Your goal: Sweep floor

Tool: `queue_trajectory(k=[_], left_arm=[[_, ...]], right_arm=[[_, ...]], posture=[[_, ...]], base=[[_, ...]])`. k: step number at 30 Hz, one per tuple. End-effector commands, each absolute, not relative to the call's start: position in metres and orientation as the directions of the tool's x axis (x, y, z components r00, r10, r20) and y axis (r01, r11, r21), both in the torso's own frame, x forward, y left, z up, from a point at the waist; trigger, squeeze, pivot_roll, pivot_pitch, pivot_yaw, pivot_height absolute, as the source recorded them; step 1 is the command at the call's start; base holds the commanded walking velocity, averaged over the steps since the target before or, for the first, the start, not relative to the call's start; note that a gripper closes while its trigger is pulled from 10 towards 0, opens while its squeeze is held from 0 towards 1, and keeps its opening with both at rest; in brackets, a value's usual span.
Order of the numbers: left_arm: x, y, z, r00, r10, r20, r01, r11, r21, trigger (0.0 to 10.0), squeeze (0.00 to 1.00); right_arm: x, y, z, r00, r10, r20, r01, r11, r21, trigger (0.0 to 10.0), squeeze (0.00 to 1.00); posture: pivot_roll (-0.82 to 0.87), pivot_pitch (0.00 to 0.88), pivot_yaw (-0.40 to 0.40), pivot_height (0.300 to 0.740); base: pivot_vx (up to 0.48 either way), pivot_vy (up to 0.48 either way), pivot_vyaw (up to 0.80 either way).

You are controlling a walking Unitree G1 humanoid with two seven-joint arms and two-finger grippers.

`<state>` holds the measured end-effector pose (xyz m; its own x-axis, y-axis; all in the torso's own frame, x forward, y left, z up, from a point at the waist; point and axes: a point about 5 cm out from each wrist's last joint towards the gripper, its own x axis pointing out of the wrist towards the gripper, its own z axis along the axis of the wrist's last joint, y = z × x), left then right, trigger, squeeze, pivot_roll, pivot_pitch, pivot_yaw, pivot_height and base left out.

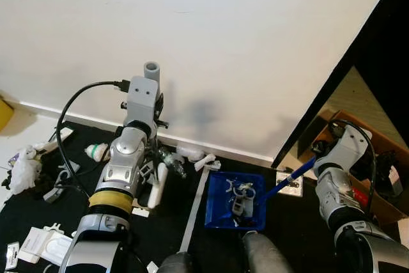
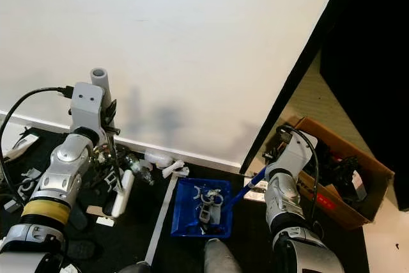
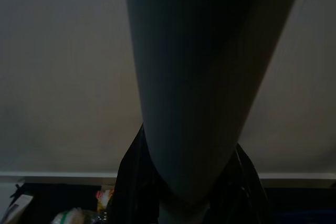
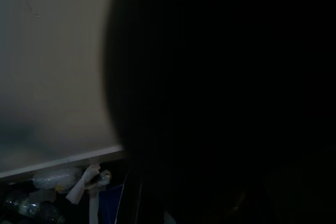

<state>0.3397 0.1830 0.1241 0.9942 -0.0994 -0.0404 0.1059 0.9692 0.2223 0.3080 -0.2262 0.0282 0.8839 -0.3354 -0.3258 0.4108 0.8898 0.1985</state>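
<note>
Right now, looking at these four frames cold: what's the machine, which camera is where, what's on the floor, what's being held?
It is a humanoid robot with two silver arms. The two bright pictures come from a stereo camera on its head, looking down; the two dark ones come from a camera on each wrist.

The left gripper holds a grey pole, most likely the broom handle, upright near the white wall; that pole looms large in the left wrist view. The right gripper holds the blue handle of a blue dustpan, which rests on the dark floor with some small pieces of litter inside.

Around it lie a plastic bottle, white scraps and packaging. A cardboard box stands at the right. The right wrist view is mostly blocked by a black shape.
</note>
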Motion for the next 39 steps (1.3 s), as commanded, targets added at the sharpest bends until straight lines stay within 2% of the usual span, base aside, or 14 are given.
queue_trajectory(k=[1, 5, 13, 30, 39], left_arm=[[0.338, 0.182, 0.127, 0.994, -0.103, -0.028, 0.107, 0.968, 0.229, 10.0, 0.00], [0.338, 0.181, 0.127, 0.994, -0.110, -0.026, 0.113, 0.970, 0.214, 10.0, 0.00], [0.337, 0.176, 0.121, 0.990, -0.123, -0.071, 0.135, 0.968, 0.212, 10.0, 0.00], [0.338, 0.172, 0.119, 0.986, -0.145, -0.084, 0.162, 0.951, 0.264, 10.0, 0.00], [0.339, 0.182, 0.119, 0.994, -0.076, -0.078, 0.093, 0.965, 0.243, 10.0, 0.00]], right_arm=[[0.307, -0.225, 0.027, 0.881, -0.339, -0.329, 0.421, 0.880, 0.219, 10.0, 0.00], [0.306, -0.225, 0.026, 0.880, -0.340, -0.331, 0.423, 0.879, 0.221, 10.0, 0.00], [0.305, -0.224, 0.025, 0.879, -0.339, -0.335, 0.424, 0.878, 0.224, 10.0, 0.00], [0.303, -0.224, 0.023, 0.875, -0.347, -0.338, 0.433, 0.873, 0.224, 10.0, 0.00], [0.304, -0.223, 0.023, 0.875, -0.343, -0.341, 0.431, 0.873, 0.227, 10.0, 0.00]], posture=[[0.00, 0.100, 0.003, 0.740], [0.00, 0.100, 0.004, 0.740], [0.01, 0.100, 0.006, 0.740], [0.01, 0.102, 0.013, 0.740], [0.01, 0.103, 0.015, 0.740]], base=[[0.000, 0.480, 0.00], [0.000, 0.480, 0.00], [0.000, 0.000, 0.00], [0.000, -0.480, 0.00], [0.000, -0.034, 0.00]])
